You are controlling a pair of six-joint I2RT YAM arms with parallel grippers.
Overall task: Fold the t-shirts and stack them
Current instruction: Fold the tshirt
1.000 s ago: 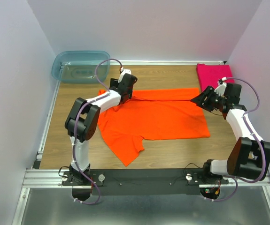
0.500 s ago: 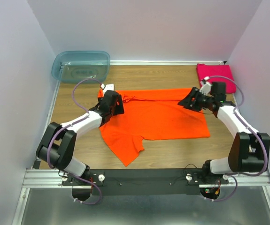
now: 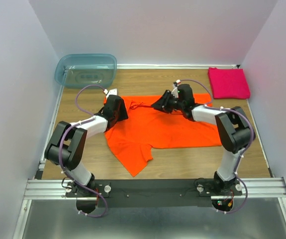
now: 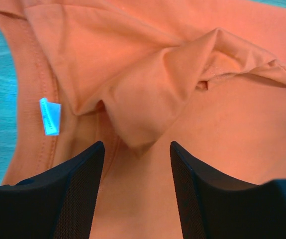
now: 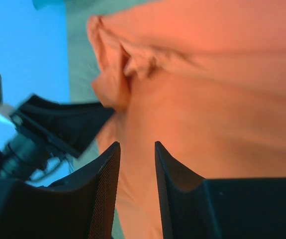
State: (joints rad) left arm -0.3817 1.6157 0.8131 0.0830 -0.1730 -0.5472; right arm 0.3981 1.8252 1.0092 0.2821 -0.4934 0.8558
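Fingers [image 4: 78, 194] on your left gripper [image 4: 137, 152] are standing spread, with a bunched fold of the orange t-shirt [image 4: 147, 94] poking in just between their tips. Nothing is being pinched yet. Your right gripper [image 5: 136, 154] is holding its fingers [image 5: 175, 186] apart too, by a narrower gap, and is hovering low over the same cloth with no grip that I can make out. Seen from above, the shirt is lying spread on the table [image 3: 182, 162] with its long axis running left to right, and the collar and its white label [image 4: 49, 115] are sitting at the left end. Both grippers are sitting along the far edge — the left at the collar end, the right near the middle — so the cloth is stretching toward you from the fingers. Farther off, the folded magenta t-shirt [image 3: 228, 82] is lying in the far right corner, well apart, and your right arm is sitting nearer to it.
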